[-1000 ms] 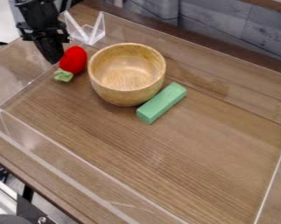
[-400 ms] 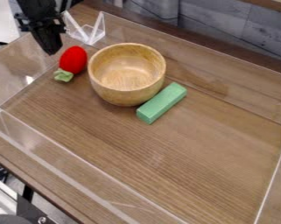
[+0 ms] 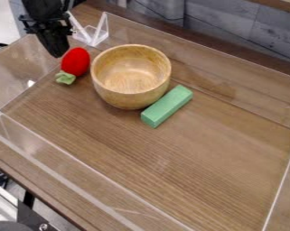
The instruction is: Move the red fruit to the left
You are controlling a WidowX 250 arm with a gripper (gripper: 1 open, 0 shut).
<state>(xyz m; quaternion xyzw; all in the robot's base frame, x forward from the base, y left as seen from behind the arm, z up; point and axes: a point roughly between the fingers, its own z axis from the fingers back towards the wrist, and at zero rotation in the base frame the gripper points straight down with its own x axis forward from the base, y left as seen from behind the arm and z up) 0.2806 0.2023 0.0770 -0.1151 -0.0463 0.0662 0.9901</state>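
Observation:
The red fruit [image 3: 75, 60] lies on the wooden table near the back left, with its light-green leaf stub [image 3: 65, 78] pointing toward the front left. It sits just left of the wooden bowl [image 3: 131, 76], close to the bowl's rim. My black gripper [image 3: 53, 47] points down just up and left of the fruit, and its tips are beside the fruit, not around it. The fruit rests free on the table. The dark fingers merge together, so how far the jaws are apart does not show.
A flat green rectangular block [image 3: 166, 106] lies right of the bowl. Clear plastic walls [image 3: 26, 135] ring the table. A clear angled piece [image 3: 93, 32] stands behind the fruit. Bare wood stretches across the front and right.
The gripper's tips stood against the fruit's upper left a second ago and now sit slightly higher and clear of it. The fruit, bowl and block have not moved.

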